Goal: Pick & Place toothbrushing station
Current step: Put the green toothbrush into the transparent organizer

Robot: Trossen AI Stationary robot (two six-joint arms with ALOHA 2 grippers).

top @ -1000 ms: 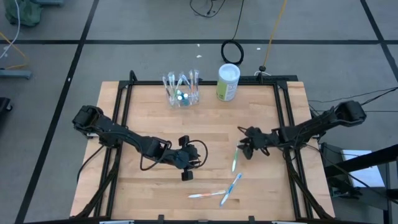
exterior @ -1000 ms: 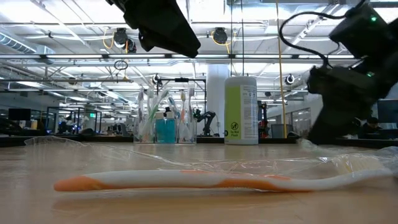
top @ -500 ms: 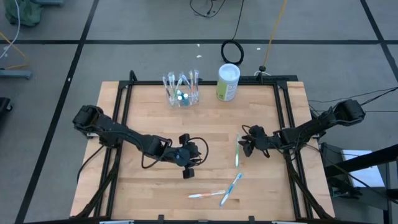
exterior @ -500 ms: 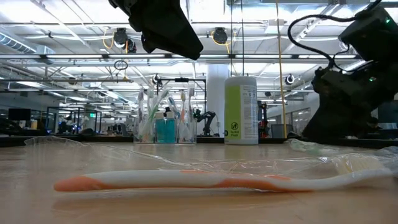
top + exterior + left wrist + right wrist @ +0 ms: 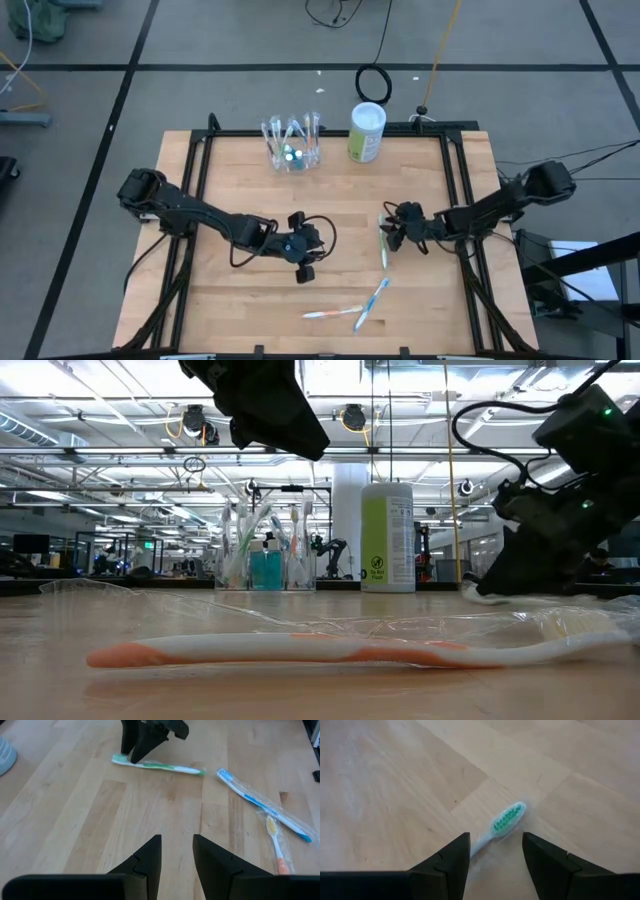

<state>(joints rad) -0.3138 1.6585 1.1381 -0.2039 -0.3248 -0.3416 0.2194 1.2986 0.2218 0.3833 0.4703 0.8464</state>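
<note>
Clear holder (image 5: 291,147), far tabletop edge: several brushes and tubes stocked. Outstanding: green toothbrush (image 5: 383,243) right of mid-table, straddled by parted right gripper (image 5: 392,235), ungripped; two more at near edge. Left gripper (image 5: 306,262) mid-table, half-open, empty.

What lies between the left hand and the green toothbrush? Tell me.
Only bare wooden table; the left wrist view shows it between the left hand and the green toothbrush.

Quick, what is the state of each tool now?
Left tool: open, empty.
Right tool: open, straddling the green toothbrush, not gripping it.
</note>
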